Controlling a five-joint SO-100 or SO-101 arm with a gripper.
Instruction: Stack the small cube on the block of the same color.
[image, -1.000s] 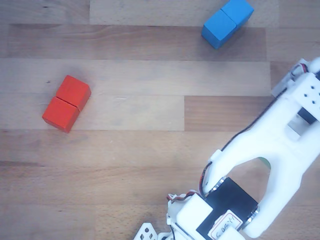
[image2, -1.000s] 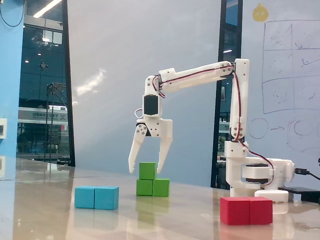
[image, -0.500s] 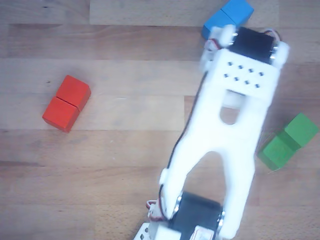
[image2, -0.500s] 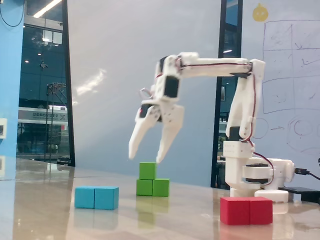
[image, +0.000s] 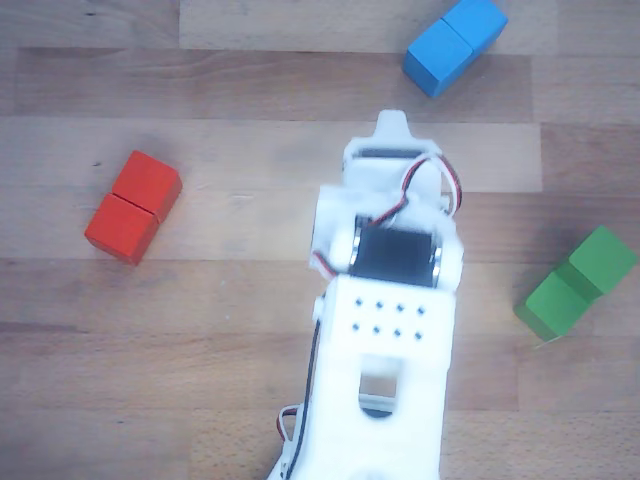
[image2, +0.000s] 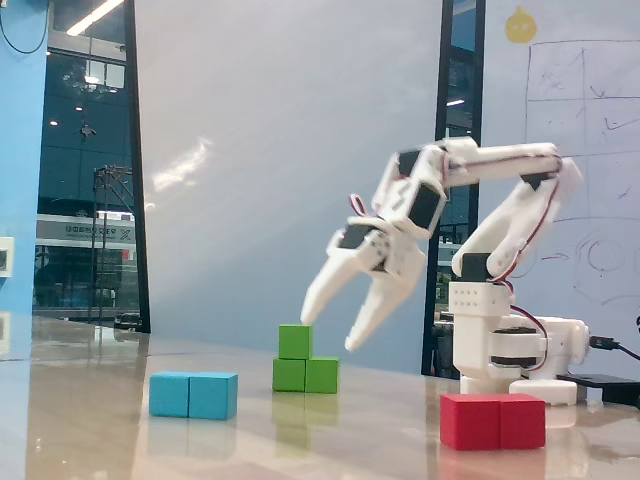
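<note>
Centre-frame in the fixed view, the small green cube (image2: 294, 341) sits atop the left half of the green block (image2: 306, 375), so stacking looks done; the tool (image2: 331, 333) hangs spread wide and empty, just right of the stack.

Wooden table (image: 250, 300) with red block (image: 132, 206), blue block (image: 454, 44), green block (image: 578, 282).
</note>
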